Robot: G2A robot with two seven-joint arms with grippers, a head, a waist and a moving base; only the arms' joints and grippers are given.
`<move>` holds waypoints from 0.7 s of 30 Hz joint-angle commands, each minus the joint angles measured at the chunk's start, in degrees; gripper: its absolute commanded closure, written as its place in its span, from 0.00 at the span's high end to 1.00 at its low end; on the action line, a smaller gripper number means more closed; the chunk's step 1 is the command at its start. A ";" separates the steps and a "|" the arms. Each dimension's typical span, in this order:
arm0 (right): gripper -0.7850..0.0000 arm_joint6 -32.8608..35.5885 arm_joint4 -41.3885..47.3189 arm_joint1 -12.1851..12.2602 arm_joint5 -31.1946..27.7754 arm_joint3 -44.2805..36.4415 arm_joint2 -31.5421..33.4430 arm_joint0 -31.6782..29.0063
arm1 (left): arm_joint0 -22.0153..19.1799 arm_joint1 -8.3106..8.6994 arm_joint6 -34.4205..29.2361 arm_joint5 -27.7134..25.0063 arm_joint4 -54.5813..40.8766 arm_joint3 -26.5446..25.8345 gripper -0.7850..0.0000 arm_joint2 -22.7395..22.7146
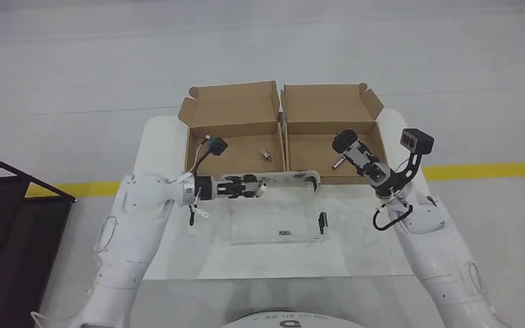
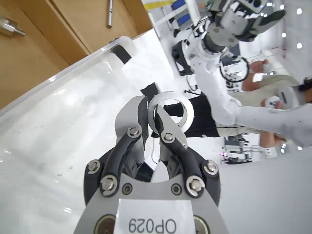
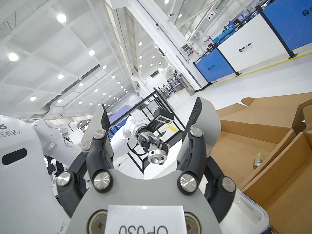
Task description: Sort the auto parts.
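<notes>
Starting left: open brown cardboard box (image 1: 234, 123), small silver stud (image 1: 266, 154) lying on its floor. Just in front, left gripper (image 2: 151, 109) clenched on a flat silver metal ring (image 2: 189, 116), held above the clear plastic tray (image 1: 246, 217) near its far rim, box front wall standing between ring and box floor. In the tray's near half, tiny silver piece (image 1: 283, 233) and slim black piece (image 1: 322, 220), apart. Further right, second open cardboard box (image 1: 328, 111) with a slim silver rod (image 1: 338, 163) inside. Above it, right gripper (image 1: 344, 139), fingers spread wide.
</notes>
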 commanded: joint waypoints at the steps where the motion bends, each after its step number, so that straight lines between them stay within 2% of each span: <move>1: 0.71 0.00 0.00 0.00 0.00 0.00 0.00 0.00 | -0.68 0.08 -1.37 0.60 -4.94 1.73 0.00 -0.03; 4: 0.67 0.00 0.00 0.00 0.00 0.00 0.00 0.00 | -1.60 0.09 -3.35 1.39 -11.86 3.88 0.00 0.25; 7: 0.64 0.00 0.00 0.00 0.00 0.00 0.00 0.00 | -2.39 0.24 -3.94 1.03 -13.90 5.16 0.00 0.60; 11: 0.62 0.00 0.00 0.00 0.00 0.00 0.00 0.00 | -3.20 0.54 -3.48 -0.43 -10.24 4.84 0.00 0.72; 17: 0.50 0.00 0.00 0.00 0.00 0.00 0.00 0.00 | -2.86 0.60 -2.08 -0.73 -8.48 4.41 0.00 0.97; 18: 0.49 0.00 0.00 0.00 0.00 0.00 0.00 0.00 | -2.14 0.61 -1.28 -0.25 -8.35 4.32 0.00 1.45; 21: 0.49 0.00 0.00 0.00 0.00 0.00 0.00 0.00 | -2.55 0.57 -6.43 6.03 -20.74 7.53 0.00 1.46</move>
